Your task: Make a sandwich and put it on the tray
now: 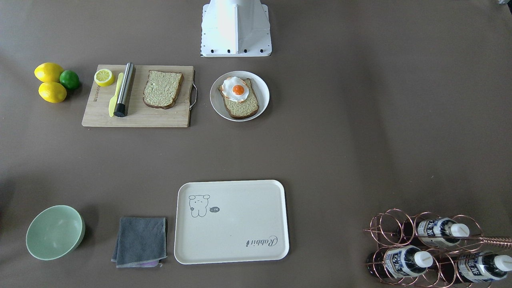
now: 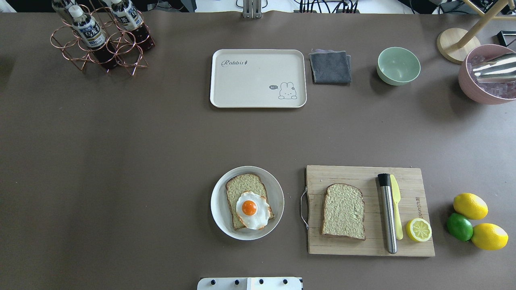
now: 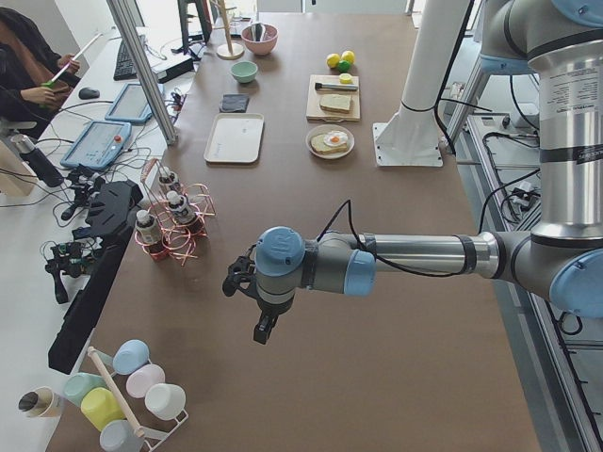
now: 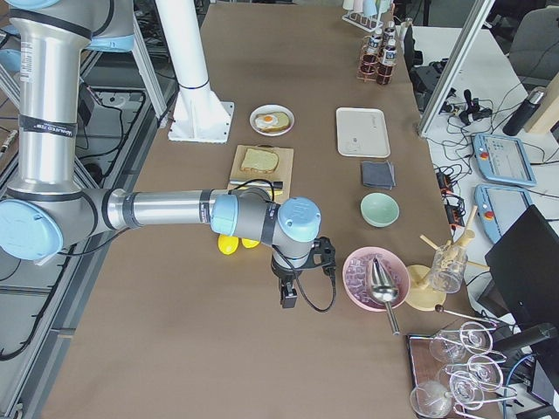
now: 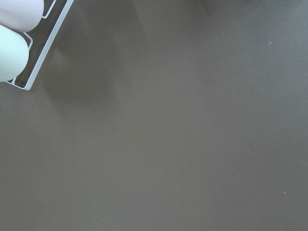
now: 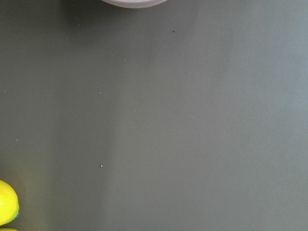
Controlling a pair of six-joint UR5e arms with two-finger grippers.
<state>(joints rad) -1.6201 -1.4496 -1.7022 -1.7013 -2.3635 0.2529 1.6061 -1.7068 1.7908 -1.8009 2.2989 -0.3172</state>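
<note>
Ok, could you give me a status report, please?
Left end effector, right end effector: empty, open or closed unclear. Egg on slice on plate; second slice on board. Tray unobstructed.

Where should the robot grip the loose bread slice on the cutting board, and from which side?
Probably grip the bread slice across its two long crust sides, coming straight down from above: it lies flat on the cutting board, and the metal rod beside it lies apart.
</note>
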